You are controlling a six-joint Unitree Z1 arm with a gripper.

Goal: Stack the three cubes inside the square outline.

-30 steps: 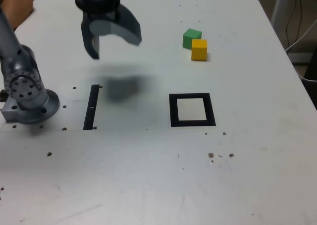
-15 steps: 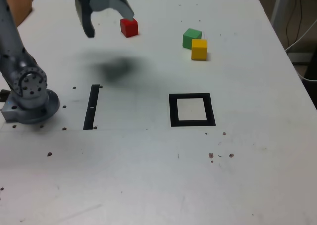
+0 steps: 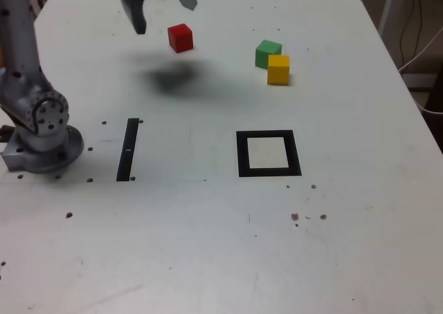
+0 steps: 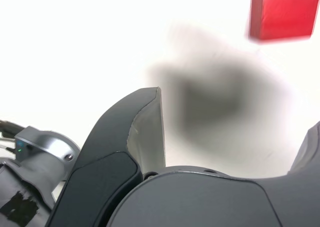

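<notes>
A red cube point(image 3: 181, 37) rests on the white table at the back, to the exterior view's left of the green cube point(image 3: 268, 53) and the yellow cube point(image 3: 278, 69), which touch each other. My gripper point(image 3: 163, 11) hangs open and empty in the air at the top of the exterior view, just left of the red cube. In the wrist view the red cube point(image 4: 282, 14) lies ahead in the top right corner, blurred. The square outline point(image 3: 268, 153), black with a white centre, lies empty nearer the front.
A narrow black strip point(image 3: 128, 149) lies to the exterior view's left of the outline. My arm's base point(image 3: 40, 131) stands at the left edge. Small dark specks dot the table point(image 3: 228, 245). Cables hang past the right edge.
My gripper has risen and moved toward the back of the table, uncovering the red cube. Its shadow has shifted back with it. The cubes have not moved.
</notes>
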